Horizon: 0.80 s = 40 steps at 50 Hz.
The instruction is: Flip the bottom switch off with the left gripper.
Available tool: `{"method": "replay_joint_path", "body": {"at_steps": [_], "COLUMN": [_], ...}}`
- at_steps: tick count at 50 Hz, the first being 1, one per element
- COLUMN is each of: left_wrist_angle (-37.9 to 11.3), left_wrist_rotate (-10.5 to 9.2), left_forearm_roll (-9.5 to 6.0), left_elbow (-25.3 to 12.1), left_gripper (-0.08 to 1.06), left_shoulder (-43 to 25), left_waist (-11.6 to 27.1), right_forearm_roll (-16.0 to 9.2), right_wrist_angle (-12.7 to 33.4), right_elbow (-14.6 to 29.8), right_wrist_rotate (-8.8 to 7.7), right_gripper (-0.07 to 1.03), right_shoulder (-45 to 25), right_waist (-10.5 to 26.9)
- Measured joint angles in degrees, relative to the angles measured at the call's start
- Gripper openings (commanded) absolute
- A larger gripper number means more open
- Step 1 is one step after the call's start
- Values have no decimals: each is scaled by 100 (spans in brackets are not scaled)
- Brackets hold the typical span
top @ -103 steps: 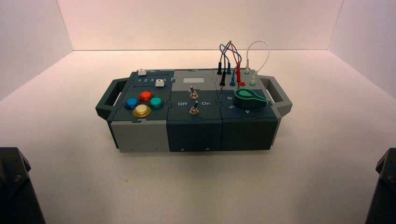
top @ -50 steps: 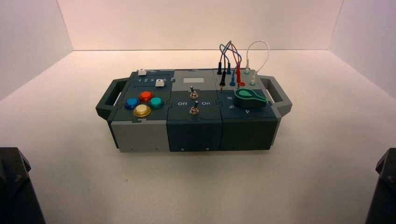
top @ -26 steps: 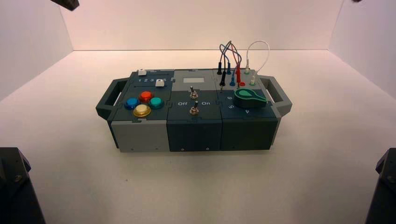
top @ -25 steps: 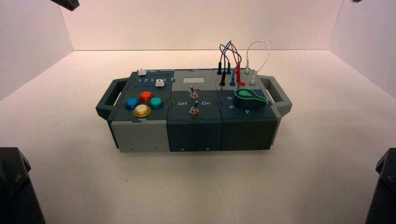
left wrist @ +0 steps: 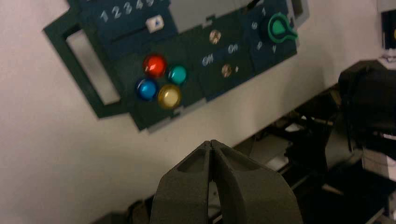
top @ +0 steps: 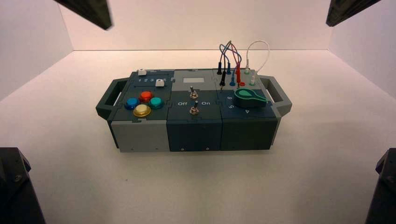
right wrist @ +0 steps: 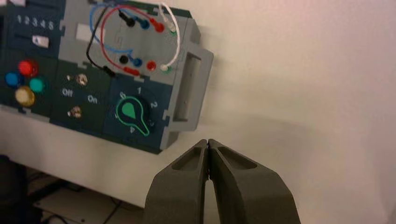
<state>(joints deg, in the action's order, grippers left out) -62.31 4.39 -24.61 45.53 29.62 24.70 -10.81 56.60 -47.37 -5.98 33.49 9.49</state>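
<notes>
The left gripper, fingers pressed together, has come into sight high above the box. Well below and ahead of it, the bottom switch, small and silver, stands beside the coloured buttons.

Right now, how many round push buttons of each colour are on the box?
red button: 1
blue button: 1
teal button: 1
yellow button: 1
Total: 4
</notes>
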Motion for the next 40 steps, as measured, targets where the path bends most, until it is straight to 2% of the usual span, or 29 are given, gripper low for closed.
{"method": "replay_joint_path", "body": {"at_steps": [5,17,24,28,33,35,36,37,38,39,40], "left_wrist_angle": [264,545,738,888,1011,1081,1081,1116,1116,1125,1134], "left_wrist_rotate": [-105,-193,-369,-571,-835,-1063,-1081,-1266,-1354,-1371,-1538], "left_forearm_roll": [0,18,44,97,246,413,431,571,659,668,826], "left_elbow": [0,-53,-70,-70,-70,-70,-70,-70,-70,-70,-88], "left_gripper": [-3,-3,-3,-3,-3,-3,-3,-3,-3,-3,-3], "left_shoulder": [-272,-888,-1011,-1090,-1178,-1222,-1230,-1257,-1274,-1274,-1292], "left_waist": [237,580,835,1037,1178,1257,1257,1301,1318,1327,1371], "right_forearm_roll": [-18,26,35,88,176,246,255,299,316,316,369], "right_wrist_angle": [-149,-369,-562,-694,-817,-914,-914,-958,-984,-984,-1020], "right_elbow": [-62,-70,-62,-70,-53,-44,-35,0,18,18,70], "right_wrist_rotate": [18,53,141,220,360,475,475,545,571,571,624], "right_gripper": [-2,-2,-2,-2,-2,-2,-2,-2,-2,-2,-2], "right_shoulder": [-114,-677,-914,-1151,-1380,-1529,-1529,-1635,-1687,-1687,-1811], "right_waist": [0,9,26,114,255,387,396,483,536,536,633]}}
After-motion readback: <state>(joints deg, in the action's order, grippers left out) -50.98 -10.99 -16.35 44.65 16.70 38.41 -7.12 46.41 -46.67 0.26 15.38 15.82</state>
